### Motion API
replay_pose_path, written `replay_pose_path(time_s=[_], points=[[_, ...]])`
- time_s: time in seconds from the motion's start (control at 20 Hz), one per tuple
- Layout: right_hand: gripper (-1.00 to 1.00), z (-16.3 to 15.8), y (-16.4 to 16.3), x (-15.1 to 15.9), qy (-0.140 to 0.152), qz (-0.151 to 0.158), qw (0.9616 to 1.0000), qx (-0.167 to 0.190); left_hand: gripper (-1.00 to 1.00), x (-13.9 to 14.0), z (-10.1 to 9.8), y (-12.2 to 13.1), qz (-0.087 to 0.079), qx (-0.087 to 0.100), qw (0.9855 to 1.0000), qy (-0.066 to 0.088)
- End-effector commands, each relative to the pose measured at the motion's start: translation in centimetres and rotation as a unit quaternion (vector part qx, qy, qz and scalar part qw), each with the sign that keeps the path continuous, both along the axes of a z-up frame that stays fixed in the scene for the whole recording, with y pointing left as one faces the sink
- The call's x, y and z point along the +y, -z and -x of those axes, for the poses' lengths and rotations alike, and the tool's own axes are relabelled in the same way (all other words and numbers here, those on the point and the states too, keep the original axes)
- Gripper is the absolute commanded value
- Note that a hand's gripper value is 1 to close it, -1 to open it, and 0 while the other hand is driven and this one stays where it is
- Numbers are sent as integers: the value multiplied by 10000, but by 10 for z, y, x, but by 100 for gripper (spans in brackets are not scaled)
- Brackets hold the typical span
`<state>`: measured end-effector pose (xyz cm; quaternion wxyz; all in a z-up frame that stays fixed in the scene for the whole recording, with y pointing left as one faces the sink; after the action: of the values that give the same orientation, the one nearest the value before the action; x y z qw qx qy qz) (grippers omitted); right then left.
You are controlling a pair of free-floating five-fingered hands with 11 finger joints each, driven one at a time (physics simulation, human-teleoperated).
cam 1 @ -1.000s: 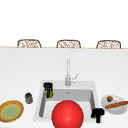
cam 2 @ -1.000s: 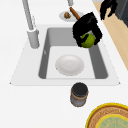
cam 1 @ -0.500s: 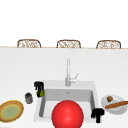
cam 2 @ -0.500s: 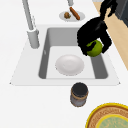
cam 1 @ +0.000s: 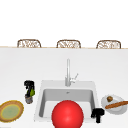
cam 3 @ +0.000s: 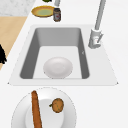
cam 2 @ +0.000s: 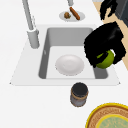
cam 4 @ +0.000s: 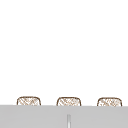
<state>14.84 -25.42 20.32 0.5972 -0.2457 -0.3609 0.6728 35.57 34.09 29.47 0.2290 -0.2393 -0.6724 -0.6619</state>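
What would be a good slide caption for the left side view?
A black hand grips a green fruit beside a sink holding a white plate.

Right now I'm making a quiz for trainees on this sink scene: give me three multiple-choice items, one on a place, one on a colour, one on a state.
1. Where does the white dish lie?
A. In the sink basin
B. On the yellow plate
C. Under the jar

2. What colour is the round fruit in the left robot hand?
A. Red
B. Green
C. Brown

3. How are the left robot hand's fingers?
A. Straight, holding nothing
B. Flat on the counter
C. Curled round the fruit

Answers: 1 A, it rests on the sink floor. 2 B, it shows lime green. 3 C, fingers wrap it.
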Motion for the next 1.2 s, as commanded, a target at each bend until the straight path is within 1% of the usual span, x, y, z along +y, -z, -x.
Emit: replay_pose_path(time_s=[0.0, 0.05, 0.1, 0.25, 0.35, 0.4, 0.5, 0.7, 0.8, 0.9, 1.0, 1.05, 1.15], points=[[0, 0, 0, 0, 0, 0, 10000, 0, 100, 31, 6, -3, 38, 212, 9998, 0], [0, 0, 0, 0, 0, 0, 10000, 0, 100, 37, 10, -2, 13, 228, 9997, -80], [0, 0, 0, 0, 0, 0, 10000, 0, 100, 43, 13, -2, 0, 227, 9997, -122], [0, 0, 0, 0, 0, 0, 10000, 0, 100, 63, 21, -1, -7, 149, 9997, -167], [0, 0, 0, 0, 0, 0, 10000, 0, 100, 75, 26, 2, -12, 108, 9997, -234], [0, 0, 0, 0, 0, 0, 10000, 0, 100, 80, 28, 3, -14, 116, 9996, -269], [0, 0, 0, 0, 0, 0, 10000, 0, 100, 92, 33, 5, -19, 107, 9996, -278], [0, 0, 0, 0, 0, 0, 10000, 0, 100, 114, 44, 17, -25, 31, 9996, -278], [0, 0, 0, 0, 0, 0, 10000, 0, 100, 124, 49, 25, -73, 26, 9996, -277], [0, 0, 0, 0, 0, 0, 10000, 0, 100, 139, 50, 41, -36, 24, 9997, -223], [0, 0, 0, 0, 0, 0, 10000, 0, 100, 147, 58, 51, -96, 10, 9997, -238], [0, 0, 0, 0, 0, 0, 10000, 0, 100, 152, 62, 59, -98, -9, 9997, -230], [0, 0, 0, 0, 0, 0, 10000, 0, 100, 161, 70, 73, -50, 18, 9998, -190]])
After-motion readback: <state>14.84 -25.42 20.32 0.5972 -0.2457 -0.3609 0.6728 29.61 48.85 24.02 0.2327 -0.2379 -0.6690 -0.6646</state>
